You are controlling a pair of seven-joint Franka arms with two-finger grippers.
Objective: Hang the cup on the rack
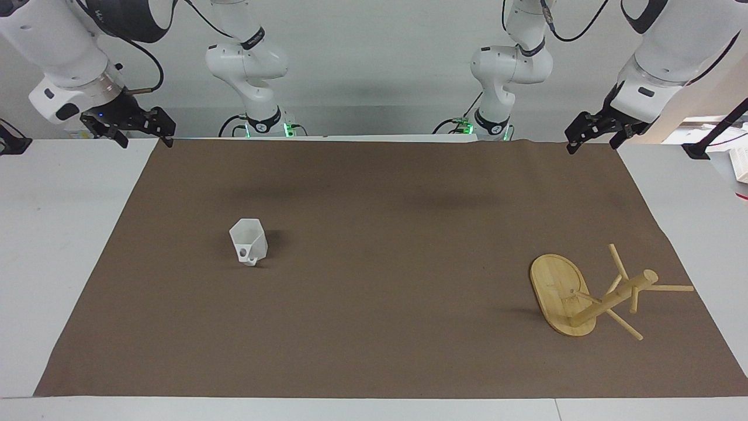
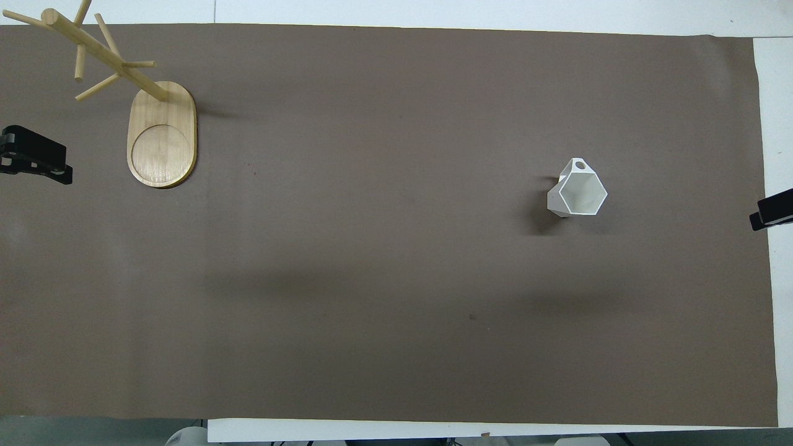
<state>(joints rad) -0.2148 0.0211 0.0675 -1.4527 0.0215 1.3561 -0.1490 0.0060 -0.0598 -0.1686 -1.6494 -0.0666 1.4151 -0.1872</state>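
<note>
The white faceted cup stands upright on the brown mat toward the right arm's end, rim up; it also shows in the overhead view. Its small handle with a hole points away from the robots. The bamboo rack stands on its oval base toward the left arm's end, a little farther from the robots than the cup, with thin pegs sticking outward. My right gripper hangs open and empty over the middle of its end of the mat. My left gripper hangs open and empty over the mat's edge beside the rack. Both arms wait.
A brown mat covers most of the white table. A black clamp-like part and a white object sit at the table's two ends near the robots.
</note>
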